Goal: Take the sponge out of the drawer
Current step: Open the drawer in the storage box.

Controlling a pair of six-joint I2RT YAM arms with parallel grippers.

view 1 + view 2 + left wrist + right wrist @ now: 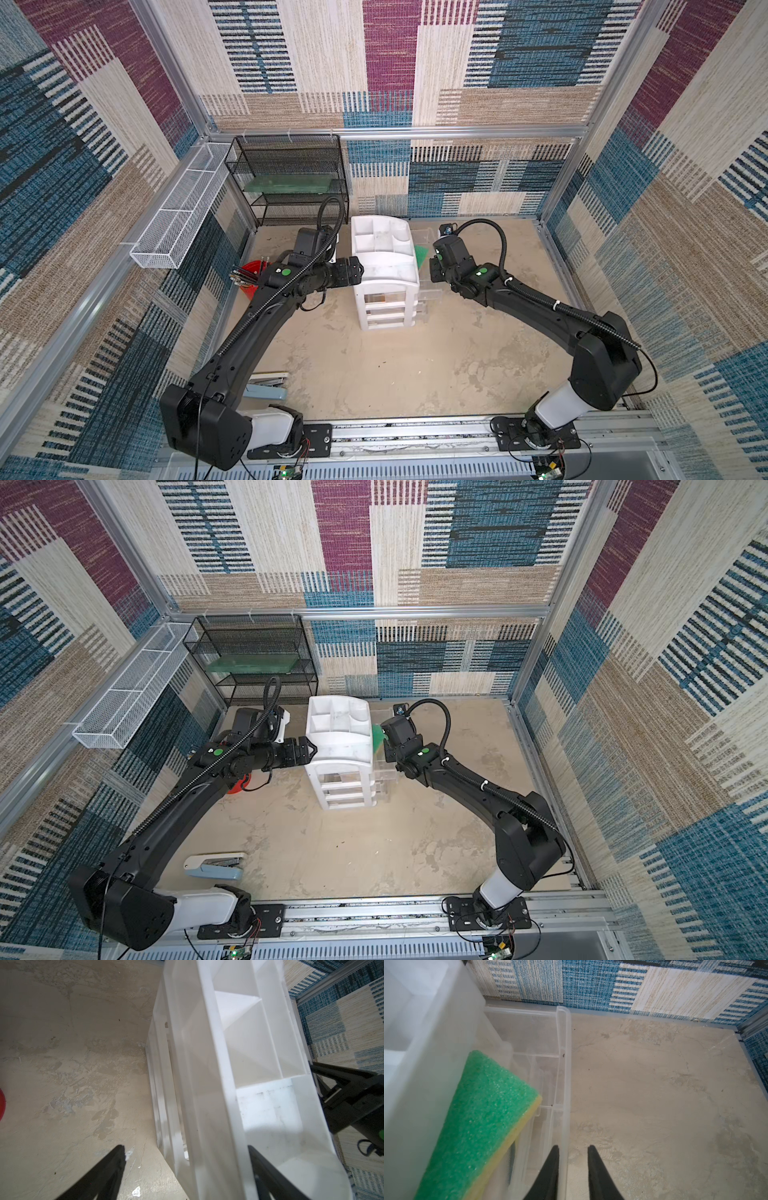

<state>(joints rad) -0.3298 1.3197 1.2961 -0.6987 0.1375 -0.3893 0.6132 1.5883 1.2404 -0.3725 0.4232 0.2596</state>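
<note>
Chest stands mid-worktop, nearer the back edge, with its drawers opening toward the right edge. One clear drawer is pulled out on that side; it looks like the upper one. Sponge sits in it, not flat. It leans on a slant against the chest's face, green side up and outward, yellow layer underneath facing the drawer's well, and one corner pokes above the rim in both top views. Its long axis runs along the chest's face, roughly parallel to the drawer's front wall. Your right gripper hangs over that front wall, jaws only a narrow gap apart with the clear wall between them. You can't tell from the wrist view whether they bite on it. So the sponge lies across the drawer's well from these jaws, on the chest side. I'd judge the coming reach to be a short sideways shift toward the chest, jaws widened first to take the sponge across its thickness at the free yellow edge. Your left gripper is on the chest's far side, toward the left edge. Its jaws are spread wide astride the tray wall, one finger over the worktop and one over the tray, holding nothing. The whole chest stands between it and the sponge, so the right arm is clearly the nearer one. Watch the clear front wall, which is close to the jaws.
</note>
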